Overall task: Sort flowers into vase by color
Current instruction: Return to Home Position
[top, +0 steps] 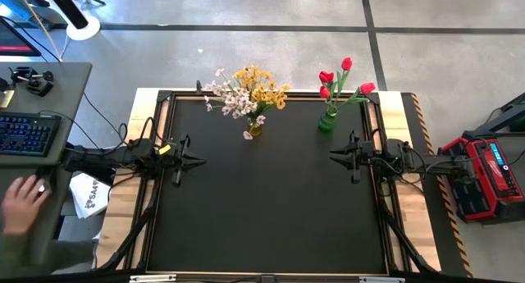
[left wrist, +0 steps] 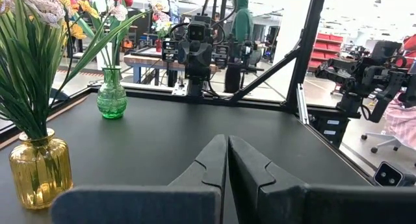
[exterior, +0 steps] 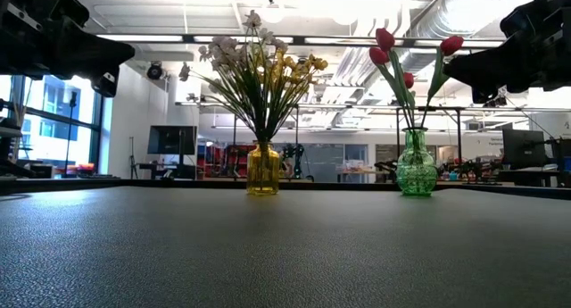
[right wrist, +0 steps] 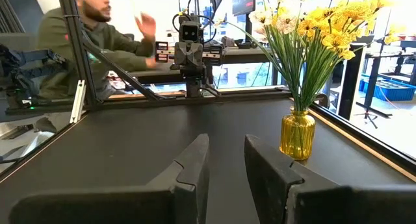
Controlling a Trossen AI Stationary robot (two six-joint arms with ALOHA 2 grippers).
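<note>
While white sprays (top: 232, 97) share the amber vase (top: 255, 128) near the table's far edge with yellow blossoms (top: 261, 84), left gripper (top: 190, 160) shut and empty, right gripper (top: 338, 156) slightly parted and empty; extracting one risks tipping it.

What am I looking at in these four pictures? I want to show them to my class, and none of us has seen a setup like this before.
This is a two-armed robot at a black table. One picture looks straight down from above, one looks level across the tabletop, and two come from cameras on the arms' wrists.

The left gripper waits at the table's left side, fingers shut and holding nothing. The right gripper waits at the right side, with a small gap between its fingers, also empty.

At the far edge stand two vases. The yellow vase holds the yellow flowers and the white-pink flowers together. The green vase holds the red flowers.

A person sits to the left of the table, with a hand at the desk beside the rig.
</note>
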